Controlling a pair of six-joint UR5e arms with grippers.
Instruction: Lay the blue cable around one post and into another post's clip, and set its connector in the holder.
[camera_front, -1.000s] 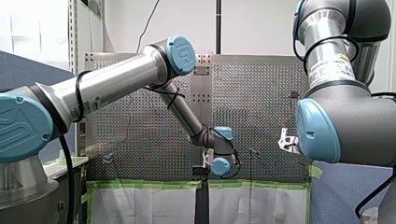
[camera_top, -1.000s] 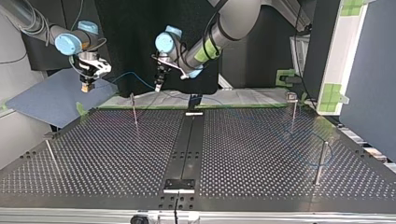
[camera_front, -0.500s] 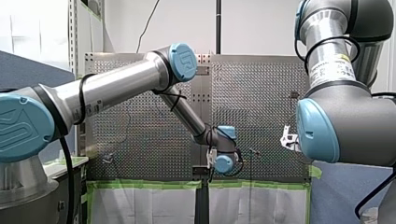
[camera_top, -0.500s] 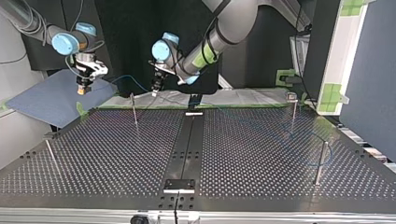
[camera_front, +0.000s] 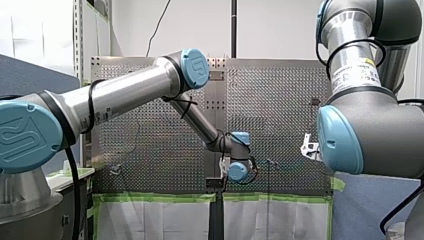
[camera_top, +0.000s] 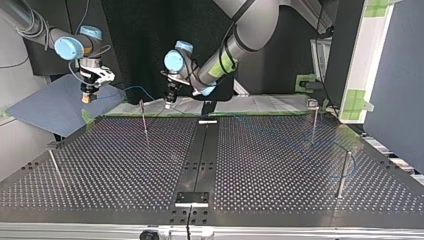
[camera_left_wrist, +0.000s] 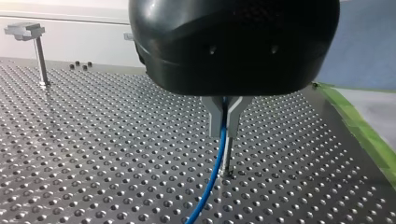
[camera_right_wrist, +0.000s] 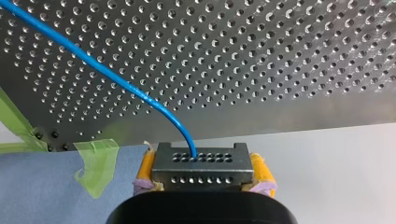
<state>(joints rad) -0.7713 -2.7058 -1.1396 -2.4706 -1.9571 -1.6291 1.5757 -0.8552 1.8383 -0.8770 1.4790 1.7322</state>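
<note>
Between my left fingers (camera_left_wrist: 213, 116), blue cable (camera_left_wrist: 215, 164); my right arm's label (camera_front: 356, 70) unreadable

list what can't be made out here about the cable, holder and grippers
- Left wrist view: the black body of my left gripper hides the blue cable above the grip.
- Top view: the cable is too thin to tell whether it rounds the post at the right.
- Front view: my right gripper, holding the connector, is mostly hidden behind that arm's joint.
- No view shows the holder clearly enough to name.

Green tape (camera_right_wrist: 95, 165) edges the perforated table (camera_top: 125, 165) beside a blue mat (camera_top: 50, 107).
</note>
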